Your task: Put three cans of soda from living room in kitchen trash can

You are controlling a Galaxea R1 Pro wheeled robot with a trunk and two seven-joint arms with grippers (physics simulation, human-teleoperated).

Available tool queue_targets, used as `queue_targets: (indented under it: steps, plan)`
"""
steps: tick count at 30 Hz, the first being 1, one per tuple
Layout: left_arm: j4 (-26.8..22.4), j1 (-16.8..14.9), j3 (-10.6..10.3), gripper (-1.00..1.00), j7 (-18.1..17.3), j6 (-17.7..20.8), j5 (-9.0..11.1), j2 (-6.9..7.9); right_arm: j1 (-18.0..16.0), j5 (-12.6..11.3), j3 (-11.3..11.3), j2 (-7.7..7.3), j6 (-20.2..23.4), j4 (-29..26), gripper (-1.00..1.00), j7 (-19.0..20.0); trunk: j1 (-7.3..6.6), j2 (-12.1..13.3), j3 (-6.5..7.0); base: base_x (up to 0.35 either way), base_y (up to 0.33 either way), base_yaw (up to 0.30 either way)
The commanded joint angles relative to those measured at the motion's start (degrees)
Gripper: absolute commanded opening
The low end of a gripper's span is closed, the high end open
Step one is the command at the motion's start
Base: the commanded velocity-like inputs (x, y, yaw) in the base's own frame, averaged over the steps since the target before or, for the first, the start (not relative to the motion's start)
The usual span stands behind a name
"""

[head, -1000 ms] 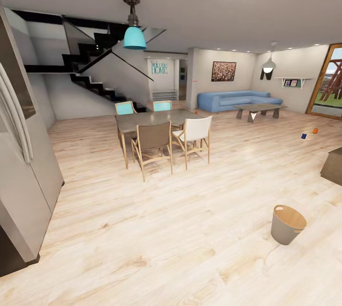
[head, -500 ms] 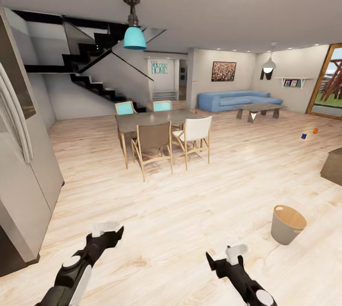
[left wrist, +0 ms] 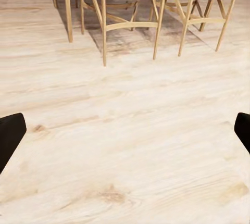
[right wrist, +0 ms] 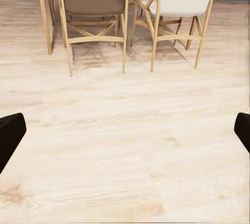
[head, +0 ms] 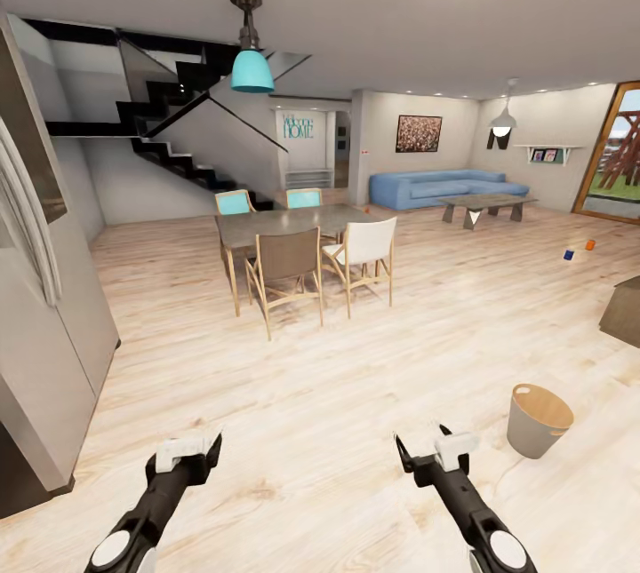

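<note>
The tash can (head: 539,420), a grey bucket with a tan rim, stands on the wood floor at the near right. Far beyond it, two cans of soda rest on the floor by the living room: a dark blue one (head: 569,255) and an orange one (head: 590,245). My left gripper (head: 190,450) and right gripper (head: 425,454) are held low in front of me over bare floor, both open and empty. The right one is left of the tash can and apart from it. In the left wrist view the black fingertips (left wrist: 10,135) sit at the frame's edges, as do the fingertips (right wrist: 10,133) in the right wrist view.
A dining table (head: 284,223) with several chairs stands ahead in the middle. A grey fridge (head: 53,324) fills the left side. The blue sofa (head: 444,187) and coffee table (head: 484,202) are far back right. A dark cabinet corner (head: 625,311) juts in at the right edge.
Both arms have come up into the head view and reached further forward, fingers spread. The camera and the room's things have not moved.
</note>
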Motion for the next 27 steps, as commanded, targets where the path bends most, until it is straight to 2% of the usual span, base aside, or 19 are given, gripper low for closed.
queue_targets:
  steps: [1, 2, 3, 5, 9, 12, 17, 27]
  plan:
    - [0.56, 0.23, 0.01, 1.00, -0.03, -0.96, 0.03, 0.21, 1.14, -0.06, -0.28, -0.19, -0.05, -1.03, 1.00, -0.05, 0.00, 0.00, 0.00, 0.000, 0.000, 0.000]
    - [1.15, 0.41, 0.02, 1.00, -0.05, -1.84, 0.05, 0.43, 2.34, -0.12, -0.67, -0.42, -0.15, -2.05, 1.00, -0.08, 0.00, 0.00, 0.00, 0.000, 0.000, 0.000]
    - [2.75, 0.80, 0.00, 1.00, -0.15, -4.26, 0.18, 1.29, 6.26, -0.33, -2.89, -1.31, -1.57, -5.02, 1.00, 0.17, 0.00, 0.00, 0.00, 0.000, 0.000, 0.000]
    - [3.43, 0.95, -0.03, 1.00, -0.19, -5.43, 0.19, 1.74, 8.61, -0.52, -4.96, -1.91, -3.43, -6.36, 1.00, 1.13, 0.00, 0.00, 0.00, 0.000, 0.000, 0.000]
    - [4.36, 1.11, -0.06, 1.00, -0.17, -6.80, 0.12, 2.21, 11.44, -1.20, -9.28, -2.56, -6.28, -7.21, 1.00, 5.45, 0.00, 0.00, 0.00, 0.000, 0.000, 0.000]
    - [6.08, 1.13, -0.04, 1.00, -0.19, -7.82, 0.25, 2.40, 12.61, -1.42, -12.35, -2.59, -7.86, -4.71, 1.00, 9.00, 0.00, 0.00, 0.00, 0.000, 0.000, 0.000]
    - [9.25, 1.06, -0.09, 1.00, -0.30, -8.72, 0.19, 2.44, 13.24, -1.55, -14.23, -2.38, -9.85, -2.33, 1.00, 10.97, 0.00, 0.00, 0.00, 0.000, 0.000, 0.000]
    - [13.80, 0.99, -0.44, 1.00, -0.25, -10.80, 0.10, 2.31, 13.40, -1.66, -14.70, -2.21, -10.46, -1.74, 1.00, 11.31, 0.00, 0.00, 0.00, 0.000, 0.000, 0.000]
